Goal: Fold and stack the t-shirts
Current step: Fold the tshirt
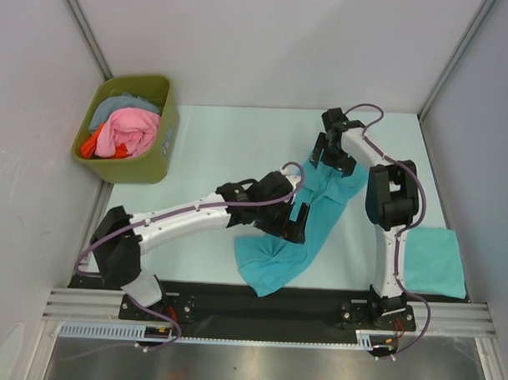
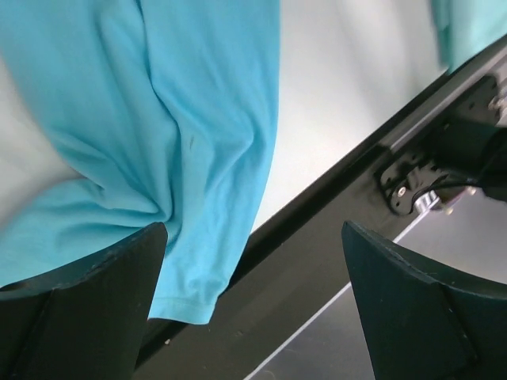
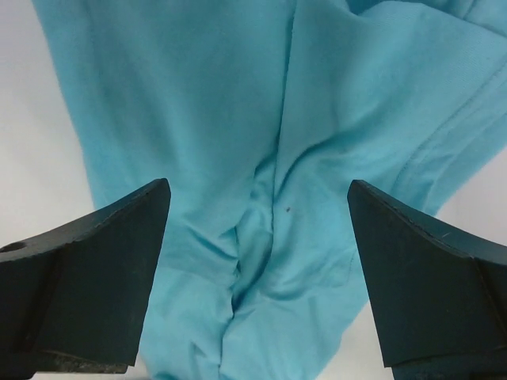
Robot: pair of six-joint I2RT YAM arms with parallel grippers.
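A rumpled turquoise t-shirt (image 1: 307, 233) lies in a long diagonal strip from the table's middle right down to the near edge, where its lower end bunches up. My left gripper (image 1: 297, 221) hovers open over the shirt's middle. In the left wrist view the cloth (image 2: 158, 119) runs past the left finger (image 2: 95, 293), with nothing between the fingers. My right gripper (image 1: 320, 156) stands open over the shirt's far end. In the right wrist view creased fabric (image 3: 238, 119) fills the space under the wide-open gripper (image 3: 259, 184). A second t-shirt (image 1: 435, 261), folded flat, lies at the near right.
An olive-green bin (image 1: 159, 149) at the far left holds pink, grey and orange clothes. The black base rail (image 1: 258, 303) runs along the table's near edge, and the shirt's lower end touches it. Grey walls enclose the table on three sides.
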